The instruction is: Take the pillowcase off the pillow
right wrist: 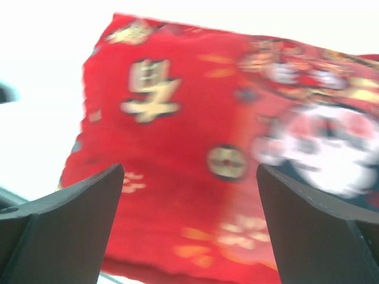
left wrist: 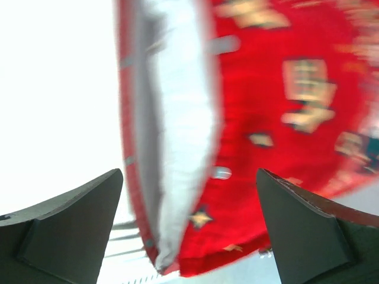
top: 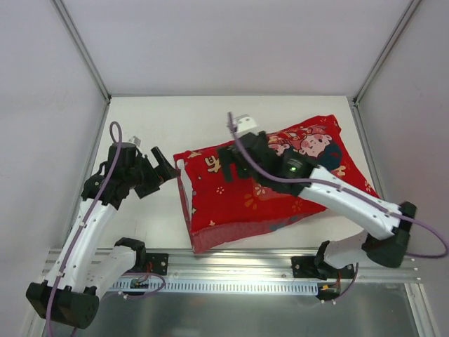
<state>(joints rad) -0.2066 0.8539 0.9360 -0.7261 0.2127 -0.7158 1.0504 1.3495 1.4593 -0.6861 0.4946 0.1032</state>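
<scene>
pillowcase (top: 266, 189): red, printed, still on, lying flat | pillow (left wrist: 180, 136): white, showing at left opening

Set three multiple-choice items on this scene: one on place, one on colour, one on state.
1. Where does the pillow peek from the pillowcase? A right end; B left end; C nowhere.
2. Pillowcase colour? A blue; B red; C green.
3. The left claw is: A open; B shut on the pillow; C shut on the pillowcase.
Key: B, white shows at the left opening; B, the print sits on red; A, its jaws stand apart, holding nothing.
</scene>
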